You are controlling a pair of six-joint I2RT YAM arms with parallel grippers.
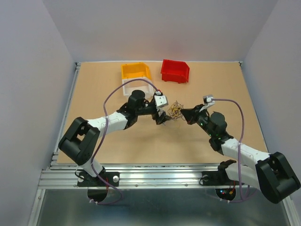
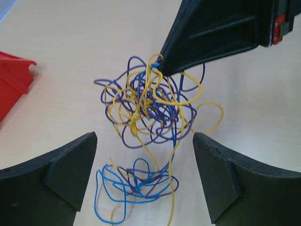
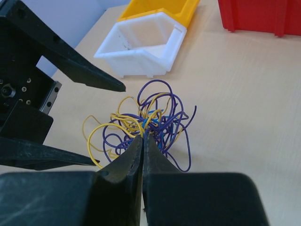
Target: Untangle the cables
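Observation:
The cables are a small tangle of hair-thin purple, yellow and blue wires at mid-table. In the left wrist view the main knot lies ahead, and a looser blue and purple clump lies on the table between my fingers. My left gripper is open wide, with one finger on each side of that clump and touching nothing. My right gripper is shut on yellow and blue strands at the near edge of the knot. Its dark tip enters the left wrist view from the upper right.
Along the far side of the table stand a yellow bin, a white bin just in front of it, and a red bin. The white bin is near the tangle. Lilac cords arch over both arms.

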